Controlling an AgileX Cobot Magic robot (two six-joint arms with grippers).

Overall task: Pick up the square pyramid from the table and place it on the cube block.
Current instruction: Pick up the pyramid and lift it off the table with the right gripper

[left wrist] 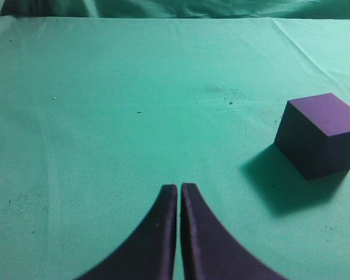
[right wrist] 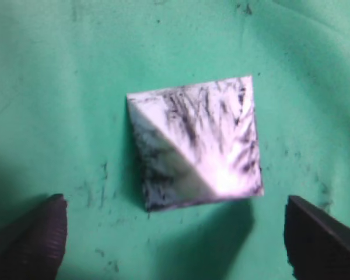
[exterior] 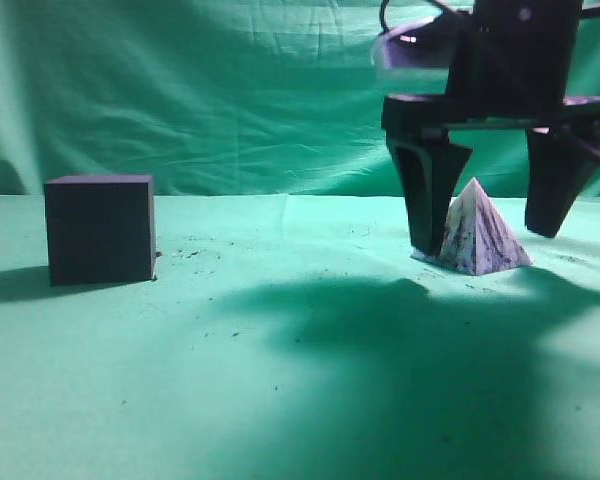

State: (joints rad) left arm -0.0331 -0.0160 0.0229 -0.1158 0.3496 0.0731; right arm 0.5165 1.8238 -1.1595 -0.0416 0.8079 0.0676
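Right fingers [exterior: 485, 235] spread wide, straddling square pyramid [exterior: 477, 232] on table [exterior: 280, 380]; left fingers [left wrist: 179, 195] closed, empty.

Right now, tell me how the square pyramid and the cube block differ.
Colour: the square pyramid is whitish with dark marbled streaks; the cube block is plain dark purple.
Shape: the pyramid tapers to a point; the cube has a flat top.
Place: the pyramid sits between the open right gripper's fingers; the cube stands apart on the left, with nothing around it.
Both rest on the green table and look similarly tall.
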